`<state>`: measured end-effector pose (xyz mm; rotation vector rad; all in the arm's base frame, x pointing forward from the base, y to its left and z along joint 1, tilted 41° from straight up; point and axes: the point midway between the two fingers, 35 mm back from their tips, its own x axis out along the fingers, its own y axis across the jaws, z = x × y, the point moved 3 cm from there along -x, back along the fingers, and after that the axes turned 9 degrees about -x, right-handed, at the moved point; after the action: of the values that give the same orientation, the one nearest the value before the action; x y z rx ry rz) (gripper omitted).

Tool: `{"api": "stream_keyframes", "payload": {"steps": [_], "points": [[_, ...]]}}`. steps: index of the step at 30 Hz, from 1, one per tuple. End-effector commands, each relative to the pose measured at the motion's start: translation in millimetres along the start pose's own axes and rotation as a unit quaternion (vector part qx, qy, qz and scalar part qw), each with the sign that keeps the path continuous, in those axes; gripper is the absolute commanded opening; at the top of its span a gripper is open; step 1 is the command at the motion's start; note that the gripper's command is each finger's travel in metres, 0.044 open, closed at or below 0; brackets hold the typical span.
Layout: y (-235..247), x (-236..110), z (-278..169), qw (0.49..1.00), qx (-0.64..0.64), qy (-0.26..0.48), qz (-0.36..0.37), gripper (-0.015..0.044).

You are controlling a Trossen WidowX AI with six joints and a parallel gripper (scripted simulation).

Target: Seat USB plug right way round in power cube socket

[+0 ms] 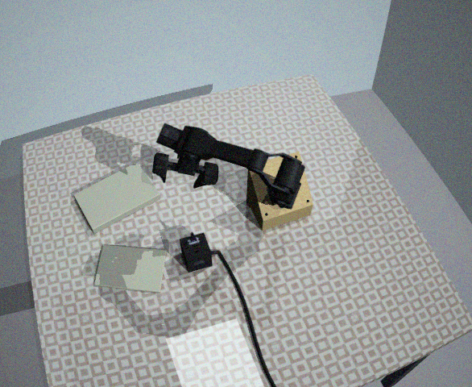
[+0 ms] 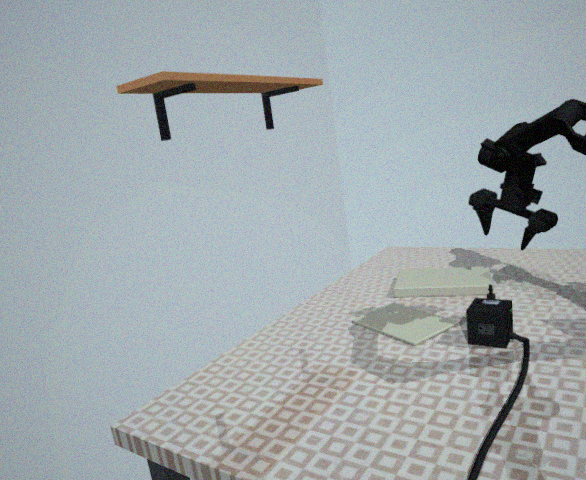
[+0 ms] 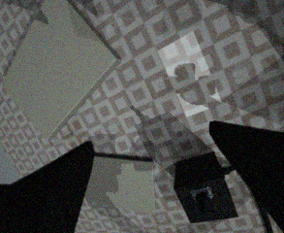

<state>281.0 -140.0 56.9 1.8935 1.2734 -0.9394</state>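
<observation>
The black power cube stands on the patterned table. The small dark USB plug stands up from its top, near one edge, with pale marks at its foot. In the wrist view the plug is too dark to make out against the cube. How deep it sits and which way round it is cannot be told. My gripper is open and empty, pointing down, well above the table. In the wrist view the cube lies beyond the fingertips, nearer the right finger.
A thick pale green block and a thin pale panel lie near the cube. A black cable runs from the cube. The arm stands on a wooden base. A wall shelf hangs left.
</observation>
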Motion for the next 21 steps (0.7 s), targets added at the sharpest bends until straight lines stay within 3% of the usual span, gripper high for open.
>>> {"api": "stream_keyframes", "payload": {"steps": [1,6,21], "points": [[7,9,-69,0.991,-0.103,0.053,-0.068,0.0440],[-2,13,-133,0.968,-0.187,0.100,-0.130,0.0440],[-8,19,-134,0.968,-0.187,0.100,-0.131,0.0440]]}}
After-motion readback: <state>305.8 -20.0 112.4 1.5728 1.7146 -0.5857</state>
